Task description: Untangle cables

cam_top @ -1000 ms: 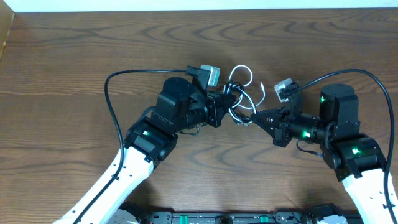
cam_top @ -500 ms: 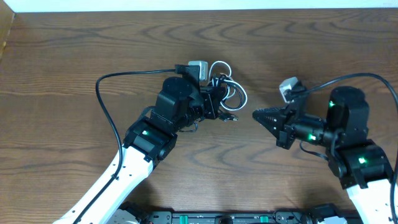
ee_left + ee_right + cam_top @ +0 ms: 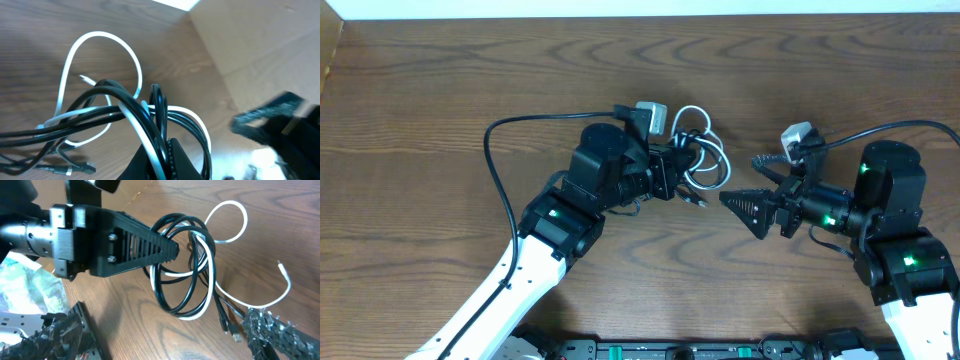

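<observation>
Cables (image 3: 712,158), white and black, are hanging looped from my left claw (image 3: 172,250), which is pinching them above the desk (image 3: 420,100). My right claw (image 3: 728,200) is hovering spread nearby, likely needing one loose strand to pull.

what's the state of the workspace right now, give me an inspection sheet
surface: dark wood-grain table
job's things: tangled cables, one white and the others black, looped through each other, not yet separated
clutter: nothing seen
grippers: left gripper shut on the tangled cables; right gripper close by and apart from the loops, wide open
cables: thick black arm cables arc out from both arms
surroundings: white strip beyond the table's far edge
</observation>
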